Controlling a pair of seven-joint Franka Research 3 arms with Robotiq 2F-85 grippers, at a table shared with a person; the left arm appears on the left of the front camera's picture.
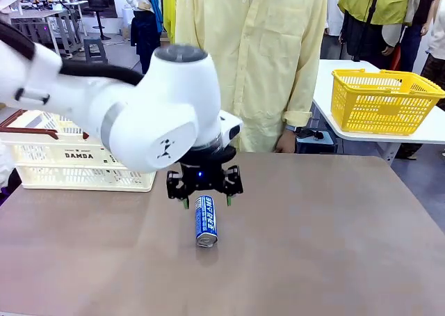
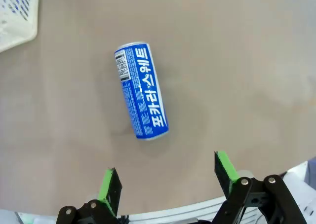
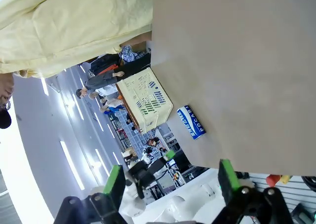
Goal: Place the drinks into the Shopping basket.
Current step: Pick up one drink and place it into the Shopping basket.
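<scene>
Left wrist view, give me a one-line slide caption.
Open left end effector hovers above a blue-and-white drink can lying on its side on the table.

Count from my side: one drink can (image 1: 206, 220), slim blue-and-white, lying on its side on the worktop (image 1: 313, 246). One cream Shopping basket (image 1: 76, 159) at the worktop's far left corner. One yellow mesh basket (image 1: 381, 100) on one separate white table (image 1: 427, 131). Two green-padded fingers (image 2: 109, 183) on my left arm, two fingers (image 3: 115, 178) on my right.
</scene>
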